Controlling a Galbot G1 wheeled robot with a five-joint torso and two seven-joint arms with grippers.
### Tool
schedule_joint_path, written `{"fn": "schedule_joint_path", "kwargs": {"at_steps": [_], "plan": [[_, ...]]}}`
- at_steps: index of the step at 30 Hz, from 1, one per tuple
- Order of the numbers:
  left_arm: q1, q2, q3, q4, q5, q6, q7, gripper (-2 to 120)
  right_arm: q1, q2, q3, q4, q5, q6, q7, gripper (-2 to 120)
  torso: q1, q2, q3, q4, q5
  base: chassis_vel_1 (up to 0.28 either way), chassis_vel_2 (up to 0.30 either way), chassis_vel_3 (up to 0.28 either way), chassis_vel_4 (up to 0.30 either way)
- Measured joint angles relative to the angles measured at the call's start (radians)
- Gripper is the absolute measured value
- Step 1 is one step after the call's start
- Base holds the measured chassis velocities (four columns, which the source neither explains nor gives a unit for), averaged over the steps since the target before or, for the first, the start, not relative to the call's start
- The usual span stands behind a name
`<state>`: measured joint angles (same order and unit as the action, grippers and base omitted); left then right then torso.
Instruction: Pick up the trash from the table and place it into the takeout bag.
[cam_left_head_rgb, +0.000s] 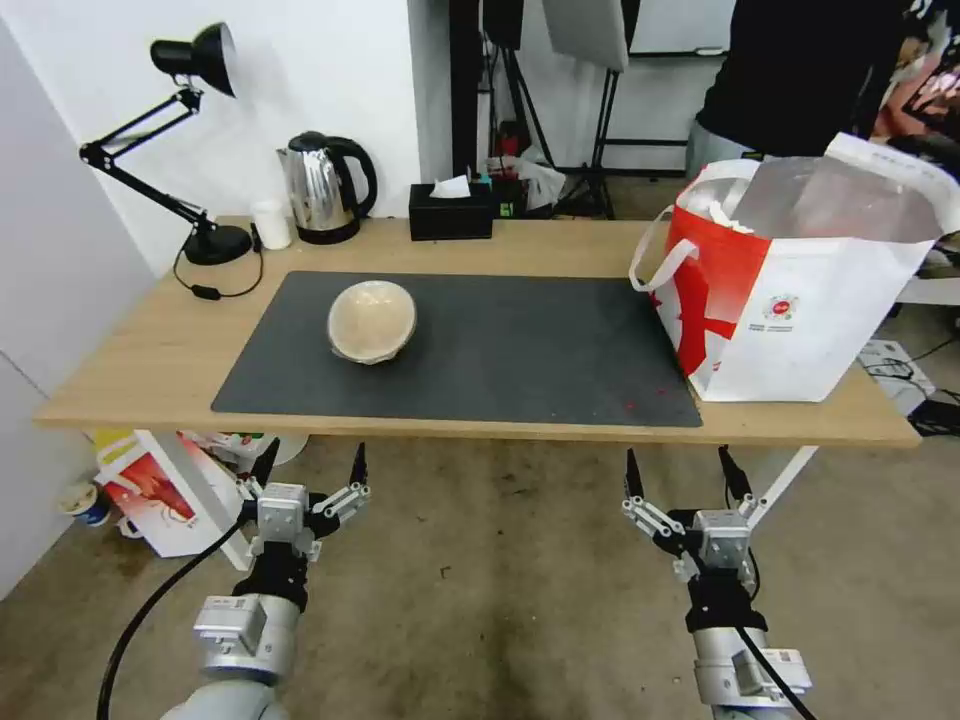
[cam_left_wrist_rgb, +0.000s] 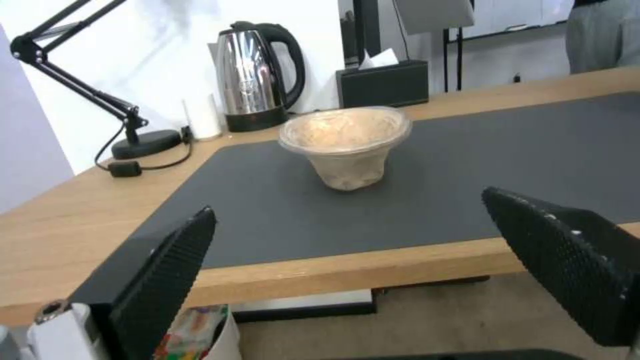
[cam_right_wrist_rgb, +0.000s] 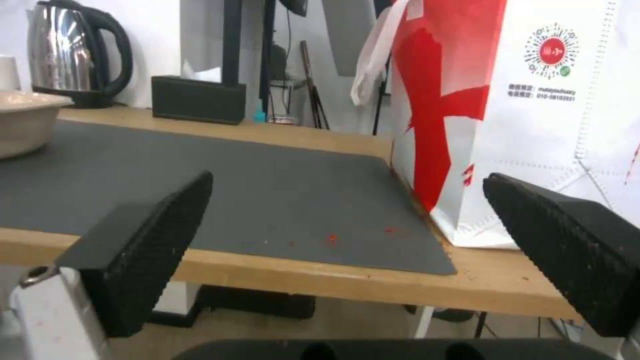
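A tan paper bowl (cam_left_head_rgb: 371, 320) (cam_left_wrist_rgb: 345, 140) (cam_right_wrist_rgb: 23, 120), the trash in view, stands upright on the dark grey mat (cam_left_head_rgb: 470, 350) of the light-wood table (cam_left_head_rgb: 150, 350). The takeout bag (cam_left_head_rgb: 800, 290) (cam_right_wrist_rgb: 533, 110), white with red panels, foil lining and loop handles, stands open at the table's right end. My left gripper (cam_left_head_rgb: 311, 468) (cam_left_wrist_rgb: 347, 265) hangs open below and in front of the table's front edge, left of centre, nothing between its fingers. My right gripper (cam_left_head_rgb: 682, 473) (cam_right_wrist_rgb: 347, 245) is open too, in front of the edge near the bag.
Along the back edge stand a black desk lamp (cam_left_head_rgb: 190, 150), a small white cup (cam_left_head_rgb: 270, 224), a steel kettle (cam_left_head_rgb: 322, 186) and a black tissue box (cam_left_head_rgb: 451, 210). A white box with a red lobster picture (cam_left_head_rgb: 160, 490) sits on the floor under the left end. A person stands behind the bag.
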<state>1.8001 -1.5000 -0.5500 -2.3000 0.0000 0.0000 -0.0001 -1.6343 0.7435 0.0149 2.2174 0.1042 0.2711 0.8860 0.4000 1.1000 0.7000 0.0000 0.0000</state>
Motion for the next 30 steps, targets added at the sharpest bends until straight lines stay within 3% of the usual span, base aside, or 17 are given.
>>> {"fn": "schedule_joint_path", "kwargs": {"at_steps": [30], "plan": [[0.0, 0.0, 0.0, 0.0, 0.0, 0.0, 0.0, 100, -0.013, -0.001, -0.013, -0.026, 0.003, 0.0, -0.007, 100, 0.0, 0.0, 0.0, 0.0, 0.0, 0.0, 0.0, 0.0, 0.0]]}}
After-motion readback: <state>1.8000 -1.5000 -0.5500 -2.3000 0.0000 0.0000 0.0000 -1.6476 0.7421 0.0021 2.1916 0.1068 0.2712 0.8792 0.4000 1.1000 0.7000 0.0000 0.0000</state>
